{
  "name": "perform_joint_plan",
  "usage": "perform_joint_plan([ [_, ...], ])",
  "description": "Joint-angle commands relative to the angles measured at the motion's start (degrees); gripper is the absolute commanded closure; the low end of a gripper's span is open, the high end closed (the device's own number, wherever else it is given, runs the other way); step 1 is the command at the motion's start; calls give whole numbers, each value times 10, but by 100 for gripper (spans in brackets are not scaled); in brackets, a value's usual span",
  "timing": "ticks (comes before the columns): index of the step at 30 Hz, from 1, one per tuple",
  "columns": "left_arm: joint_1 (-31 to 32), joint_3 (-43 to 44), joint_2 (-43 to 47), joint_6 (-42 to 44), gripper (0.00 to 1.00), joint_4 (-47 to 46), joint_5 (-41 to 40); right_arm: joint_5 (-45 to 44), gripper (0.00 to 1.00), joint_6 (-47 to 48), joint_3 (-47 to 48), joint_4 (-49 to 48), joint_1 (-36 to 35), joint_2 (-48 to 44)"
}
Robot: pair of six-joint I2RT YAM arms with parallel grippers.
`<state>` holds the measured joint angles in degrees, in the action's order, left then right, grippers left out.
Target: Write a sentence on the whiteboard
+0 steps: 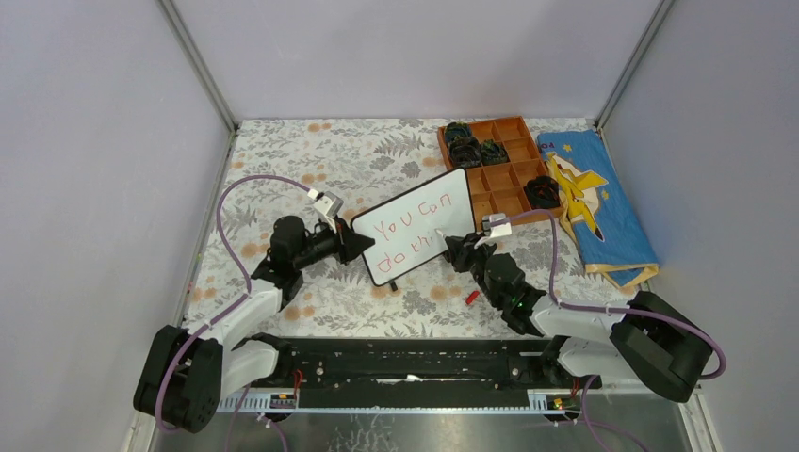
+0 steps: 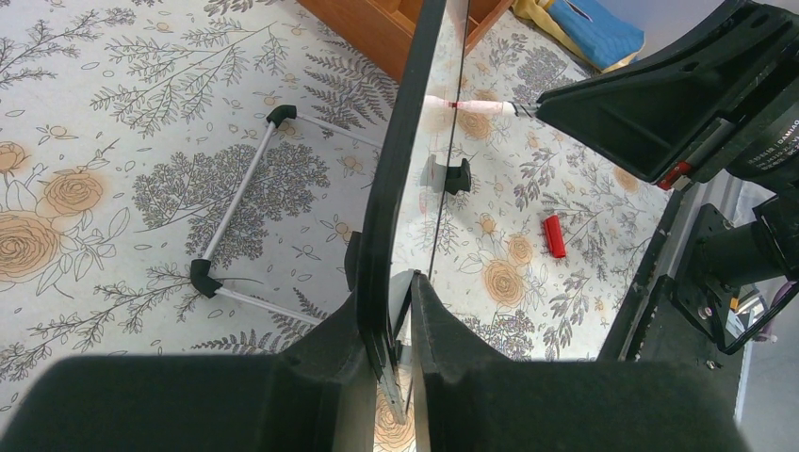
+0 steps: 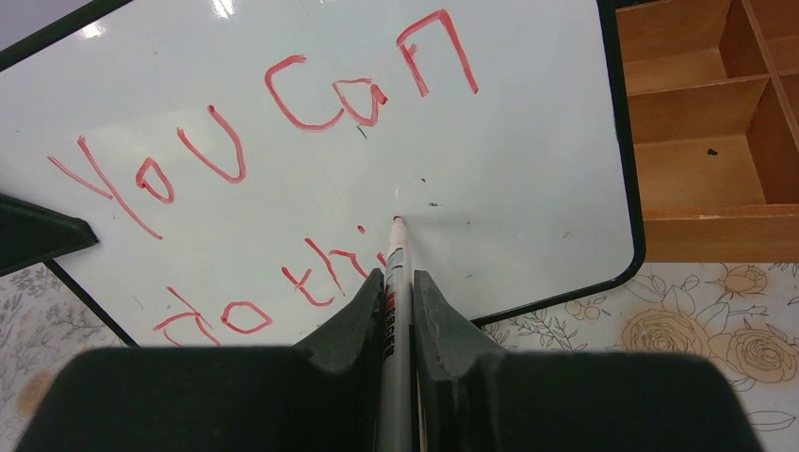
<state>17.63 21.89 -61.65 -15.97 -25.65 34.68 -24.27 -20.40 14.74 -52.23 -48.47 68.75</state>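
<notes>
The whiteboard (image 1: 405, 266) stands tilted mid-table, with a black frame. The sentence (image 1: 415, 224) on it reads "You can" above "do thi" in red. My left gripper (image 1: 353, 247) is shut on the board's left edge, which shows edge-on between the jaws in the left wrist view (image 2: 400, 320). My right gripper (image 1: 459, 247) is shut on a white marker (image 3: 396, 282). The marker's red tip touches the board (image 3: 537, 141) just right of "thi" in the sentence (image 3: 283, 104). The marker also shows in the left wrist view (image 2: 471, 105).
A brown compartment tray (image 1: 513, 179) with dark objects lies behind the board. A blue cloth (image 1: 594, 202) lies at the right. A red cap (image 1: 472, 297) lies on the floral tablecloth near the right arm. A white rod stand with black feet (image 2: 236, 202) lies behind the board.
</notes>
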Motion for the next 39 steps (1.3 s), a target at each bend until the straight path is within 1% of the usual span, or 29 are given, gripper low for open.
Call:
perform_joint_plan([
  [1,2,-4,-11,56,88,60,-60,18,100,-3,23,-35,3,8],
  [10,2,-3,-10,56,87,61,-61,33,100,-17,11,-32,2,8],
  [23,3,-4,-9,56,87,61,-62,-10,100,-28,-6,3,3,2],
  [31,4,-4,-10,56,88,61,-62,-19,100,-31,-13,5,3,8],
  [39,3,-4,-11,56,88,60,-62,-54,100,-31,-16,14,2,-4],
])
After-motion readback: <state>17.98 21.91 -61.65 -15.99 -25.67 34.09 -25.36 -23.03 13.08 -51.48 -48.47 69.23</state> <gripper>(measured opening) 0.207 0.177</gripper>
